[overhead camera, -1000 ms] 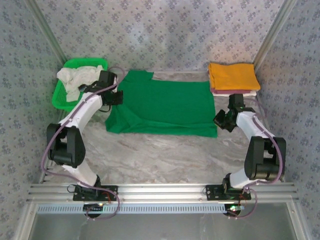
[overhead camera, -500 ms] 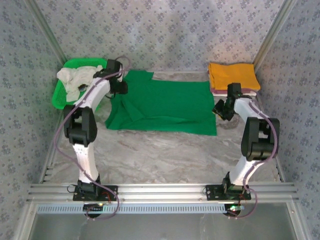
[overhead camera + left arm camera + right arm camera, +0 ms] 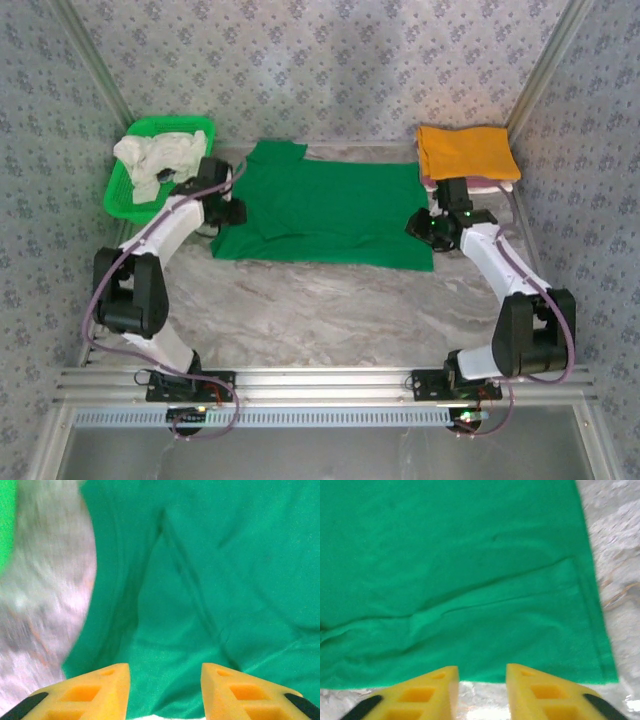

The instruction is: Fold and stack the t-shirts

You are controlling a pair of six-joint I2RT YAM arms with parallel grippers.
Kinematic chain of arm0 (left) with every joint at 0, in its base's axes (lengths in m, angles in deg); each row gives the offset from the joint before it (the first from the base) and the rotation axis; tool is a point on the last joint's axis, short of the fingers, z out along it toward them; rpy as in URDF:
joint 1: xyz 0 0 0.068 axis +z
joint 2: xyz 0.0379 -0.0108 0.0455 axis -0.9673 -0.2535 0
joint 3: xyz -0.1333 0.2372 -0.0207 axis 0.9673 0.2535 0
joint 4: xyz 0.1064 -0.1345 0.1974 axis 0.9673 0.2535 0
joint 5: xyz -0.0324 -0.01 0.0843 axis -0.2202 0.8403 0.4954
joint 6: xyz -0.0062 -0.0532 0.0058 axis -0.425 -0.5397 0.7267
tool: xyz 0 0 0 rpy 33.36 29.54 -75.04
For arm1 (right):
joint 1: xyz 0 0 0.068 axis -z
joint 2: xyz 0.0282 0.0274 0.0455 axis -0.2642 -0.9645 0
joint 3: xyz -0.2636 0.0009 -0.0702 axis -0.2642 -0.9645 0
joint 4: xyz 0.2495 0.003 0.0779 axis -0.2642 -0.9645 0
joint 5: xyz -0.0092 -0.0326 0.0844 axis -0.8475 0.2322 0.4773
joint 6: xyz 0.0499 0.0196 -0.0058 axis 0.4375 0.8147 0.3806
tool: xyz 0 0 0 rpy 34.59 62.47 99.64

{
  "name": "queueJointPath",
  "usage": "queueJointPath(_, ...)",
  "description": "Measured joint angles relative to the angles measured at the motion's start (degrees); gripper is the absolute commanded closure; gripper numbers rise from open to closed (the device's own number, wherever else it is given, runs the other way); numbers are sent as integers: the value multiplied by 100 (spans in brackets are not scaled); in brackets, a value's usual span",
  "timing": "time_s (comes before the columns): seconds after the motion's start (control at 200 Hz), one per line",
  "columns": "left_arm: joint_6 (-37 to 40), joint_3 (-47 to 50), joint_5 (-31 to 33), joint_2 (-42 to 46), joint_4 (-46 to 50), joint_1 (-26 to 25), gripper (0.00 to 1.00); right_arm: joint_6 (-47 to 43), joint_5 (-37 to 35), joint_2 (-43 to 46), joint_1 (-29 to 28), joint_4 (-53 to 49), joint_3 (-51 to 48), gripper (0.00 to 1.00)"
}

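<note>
1. Near edge. An aluminium rail [image 3: 320, 381] runs along the near edge of the worktop [image 3: 330, 310] and carries both arm bases. Both arms reach from it toward the far half.

2. Left claw [image 3: 228, 212]. It is positioned over the left edge of the green t-shirt [image 3: 330, 210]. The jaws stand apart, and the yellow fingers [image 3: 97, 690] have nothing between them. Creased green cloth lies beyond their tips.

3. Right claw [image 3: 420, 225]. It is positioned over the near right corner of the same shirt. The jaws are parted and grip nothing. The shirt's near hem lies just ahead of the fingertips.

4. Green t-shirt. It lies spread flat across the middle of the far half of the worktop. One sleeve points toward the far edge.

5. Surrounding items.
- Far left corner: a green mesh basket [image 3: 118, 196] holding crumpled whitish t-shirts [image 3: 155, 160]. It sits just beside the left arm's wrist.
- Far right corner: an orange-yellow t-shirt [image 3: 465, 150], folded, on top of pale t-shirts [image 3: 480, 184]. This stack sits just behind the right arm's wrist.

6. Enclosure. Patterned walls [image 3: 330, 60] close the left, right and far sides.
</note>
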Motion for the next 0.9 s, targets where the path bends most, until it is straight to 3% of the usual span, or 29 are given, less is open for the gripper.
queueJointPath(0.14,-166,586,-173,-251,-125,111,65,13,0,-354,-79,7,-173,74)
queueJointPath(0.5,-470,601,-544,-885,-592,431,70,33,-76,-1598,-83,396,-234,77)
queueJointPath(0.665,-660,986,-686,-605,-739,544,71,85,-33,-1405,35,588,-640,78)
queueJointPath(0.899,-1088,2302,-994,612,-595,581,74,173,-9,-509,59,428,-1513,78)
